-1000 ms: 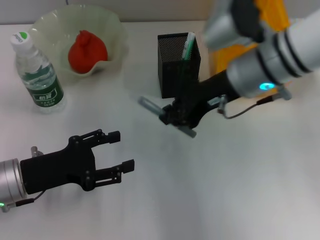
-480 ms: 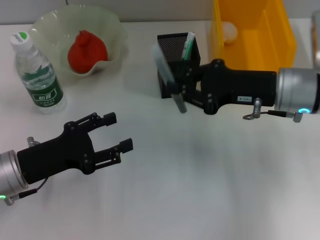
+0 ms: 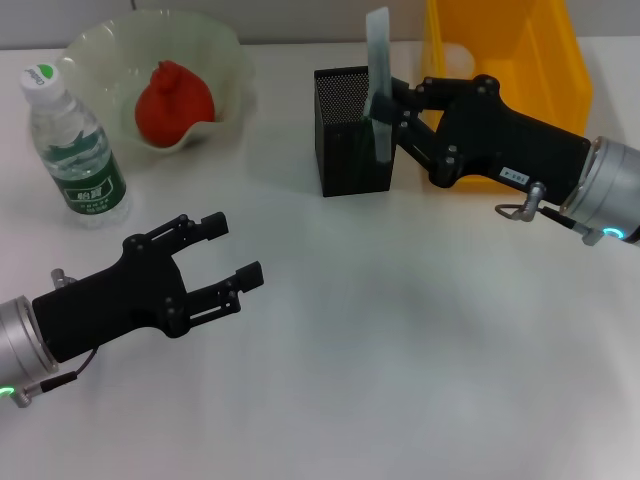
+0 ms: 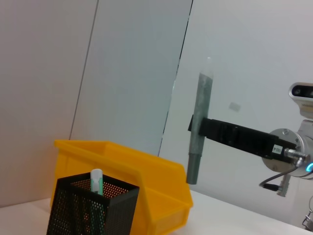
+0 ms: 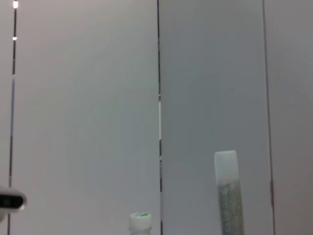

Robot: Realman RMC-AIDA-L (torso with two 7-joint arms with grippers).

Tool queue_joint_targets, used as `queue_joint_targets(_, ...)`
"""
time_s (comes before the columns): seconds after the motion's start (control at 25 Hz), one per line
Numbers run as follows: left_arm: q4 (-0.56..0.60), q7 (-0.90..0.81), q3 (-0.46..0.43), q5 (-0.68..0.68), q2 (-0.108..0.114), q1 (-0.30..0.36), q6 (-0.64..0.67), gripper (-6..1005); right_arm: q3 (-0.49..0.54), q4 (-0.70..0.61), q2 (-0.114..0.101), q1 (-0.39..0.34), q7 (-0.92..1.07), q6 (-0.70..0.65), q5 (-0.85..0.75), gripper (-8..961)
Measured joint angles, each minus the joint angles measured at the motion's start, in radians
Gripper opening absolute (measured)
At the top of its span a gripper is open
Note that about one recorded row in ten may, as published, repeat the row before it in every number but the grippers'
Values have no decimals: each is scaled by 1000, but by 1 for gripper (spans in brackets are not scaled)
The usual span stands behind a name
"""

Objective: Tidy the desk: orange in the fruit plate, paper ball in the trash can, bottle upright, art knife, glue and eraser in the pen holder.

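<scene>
Black mesh pen holder near the rear edge of the surface, with the right hand just above its rim. The right hand is closed on a grey stick, probably the art knife or the glue; which one cannot be told. The stick is held upright with its lower end not yet over the holder's opening, an attitude that suits a straight drop between the mesh walls. A green-and-white item already stands inside the holder. To the right of the holder, at the rear right corner, sits the yellow bin. Toward the rear left corner, the orange lies in the fruit plate and the bottle stands upright beside the plate, so those steps appear complete. The left hand hovers near the front left corner, fingers spread and holding nothing, well apart from the holder and clear of the right arm's path.
</scene>
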Motion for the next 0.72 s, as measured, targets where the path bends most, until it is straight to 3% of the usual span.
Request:
queue_joint_targets(0.48,-1,-9,0,-1,1,-10,-7,801,-3,68,5,-2,-544,-6,62,132)
queue_joint_targets(0.72,-1,-10,1,2,4,-10,-16,801,3,101,7,8,-696,-1,65,132)
